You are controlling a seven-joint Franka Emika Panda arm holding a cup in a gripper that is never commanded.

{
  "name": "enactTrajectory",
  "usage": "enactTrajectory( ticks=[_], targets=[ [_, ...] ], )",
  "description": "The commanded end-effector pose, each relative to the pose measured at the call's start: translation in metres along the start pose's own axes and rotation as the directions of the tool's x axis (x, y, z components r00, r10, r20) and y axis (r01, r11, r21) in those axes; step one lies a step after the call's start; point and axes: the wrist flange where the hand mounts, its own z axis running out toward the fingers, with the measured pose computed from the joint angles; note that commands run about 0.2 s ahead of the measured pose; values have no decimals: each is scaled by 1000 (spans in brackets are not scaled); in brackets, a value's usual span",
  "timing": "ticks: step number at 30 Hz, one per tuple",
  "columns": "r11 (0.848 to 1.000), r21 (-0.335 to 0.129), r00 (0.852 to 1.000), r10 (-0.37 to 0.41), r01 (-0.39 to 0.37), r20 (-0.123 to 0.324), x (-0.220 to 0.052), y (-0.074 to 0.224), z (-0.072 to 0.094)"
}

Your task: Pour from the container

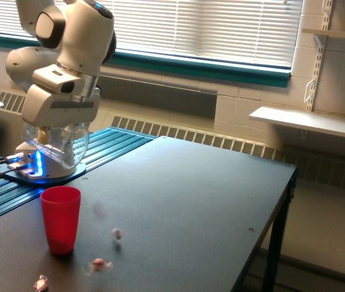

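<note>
**Claw and clear jar above a dark surface by the window**

The claw (58, 129) hangs under the white arm (69, 36) at the exterior view's left, clamped on the clear rounded container (59, 145), which is held in the air, tilted, above and just behind the red cup (60, 218). The container looks nearly empty.

The red cup stands upright on the dark surface (190, 201). To its right, three small pinkish-white pieces show: one blurred piece (117, 233) near the cup, another (99, 264) nearer the front edge, and a wrapped piece (40, 283) at the bottom of the frame, in front of the cup.

Behind the cup, the arm's round base (41, 173) glows blue and sits on a ribbed teal panel (93, 152). The room behind has closed white blinds (209, 27) over a teal sill (221, 67), a long vent grille (202, 139) along the block wall, and white bracket shelves (309, 121) at the exterior view's right.
</note>
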Motion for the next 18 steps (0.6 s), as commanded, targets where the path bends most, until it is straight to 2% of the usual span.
enactTrajectory(
  ticks=[1, 15, 18],
  targets=[
    [1000, 8, 1000, 9, -9, 3, -4, -3, -1],
    [1000, 25, 1000, 17, -17, 3, -5, -7, -4],
    [1000, 17, 1000, 20, -20, 2, -5, -9, -4]
  ],
)
